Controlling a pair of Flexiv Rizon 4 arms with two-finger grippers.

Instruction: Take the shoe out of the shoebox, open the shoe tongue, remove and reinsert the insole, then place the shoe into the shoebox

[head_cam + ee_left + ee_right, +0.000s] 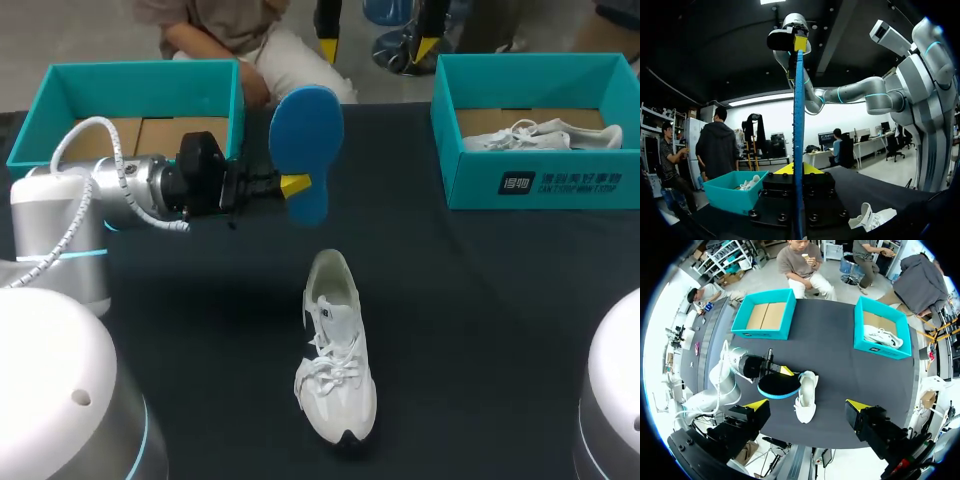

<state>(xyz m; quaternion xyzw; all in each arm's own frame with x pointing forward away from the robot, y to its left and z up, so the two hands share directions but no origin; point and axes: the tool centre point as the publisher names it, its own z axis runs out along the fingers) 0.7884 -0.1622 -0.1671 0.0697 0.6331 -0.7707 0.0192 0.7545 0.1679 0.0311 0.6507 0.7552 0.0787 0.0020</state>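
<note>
The shoe lies toe toward you, heel away; your left gripper pinches the insole just beyond the heel, probably higher up.

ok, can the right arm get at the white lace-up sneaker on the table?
Probably yes. The white lace-up sneaker lies alone on the black table, and the right arm hangs high above it, jaws open. Only the blue insole, held by the left arm near the heel, might crowd it.
</note>
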